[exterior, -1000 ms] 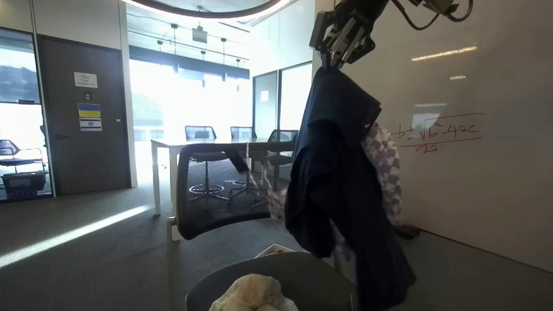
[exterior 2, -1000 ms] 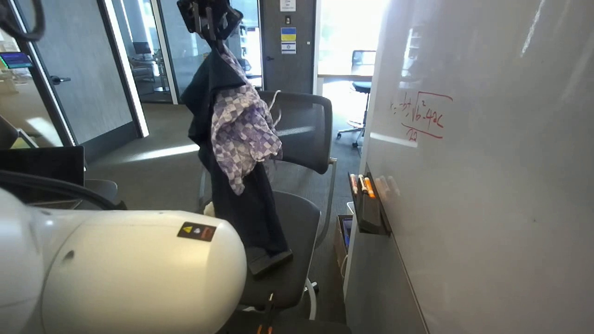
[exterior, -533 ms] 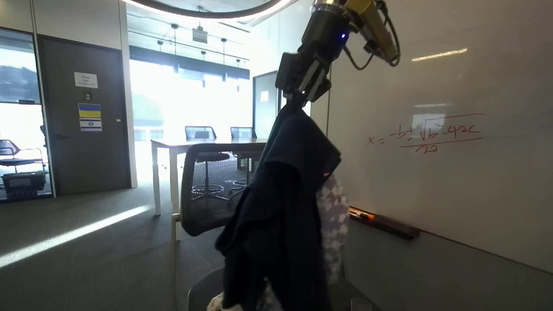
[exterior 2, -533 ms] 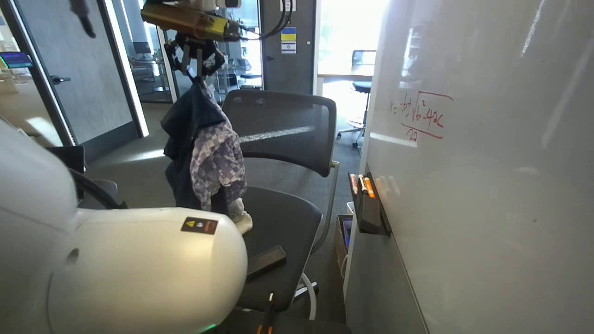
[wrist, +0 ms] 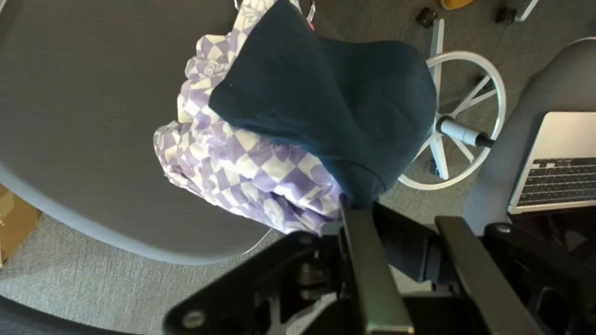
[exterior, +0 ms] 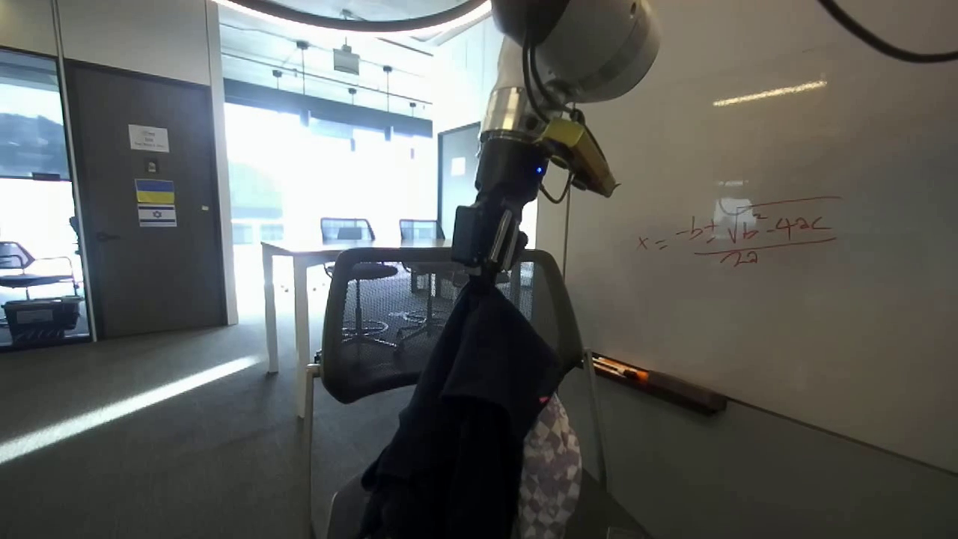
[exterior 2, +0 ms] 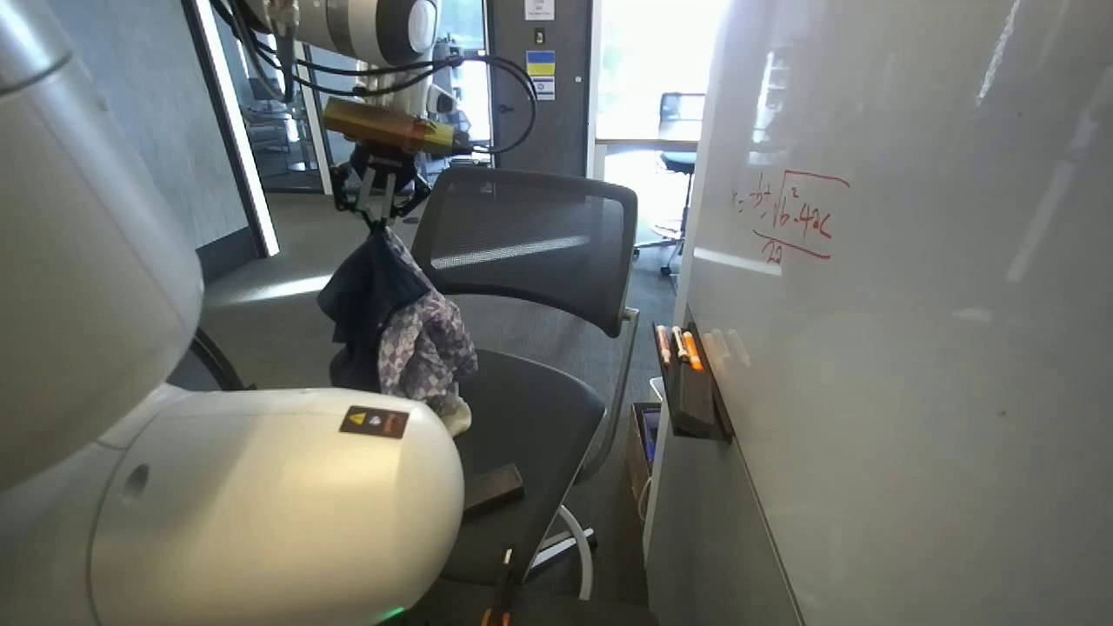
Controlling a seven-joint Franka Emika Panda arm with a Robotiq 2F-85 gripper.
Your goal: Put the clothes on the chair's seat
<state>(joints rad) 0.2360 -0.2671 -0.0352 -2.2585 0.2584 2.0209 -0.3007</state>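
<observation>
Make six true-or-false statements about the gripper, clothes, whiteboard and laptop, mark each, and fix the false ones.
1. A dark blue cloth and a checked cloth hang below the gripper. True.
2. A formula is written on the whiteboard. True.
3. The formula is written in blue. False: it is written in red.
4. The chair's seat and a laptop both show in the wrist view. True.
5. The gripper stands open, clear of the dark blue cloth. False: it grips that cloth.
6. The laptop is shut. False: it is open.

Arm (exterior 2: 287, 504) bent, wrist (exterior: 510, 157) approx. vert., hand (exterior: 483, 281) downward & pinched tog.
</observation>
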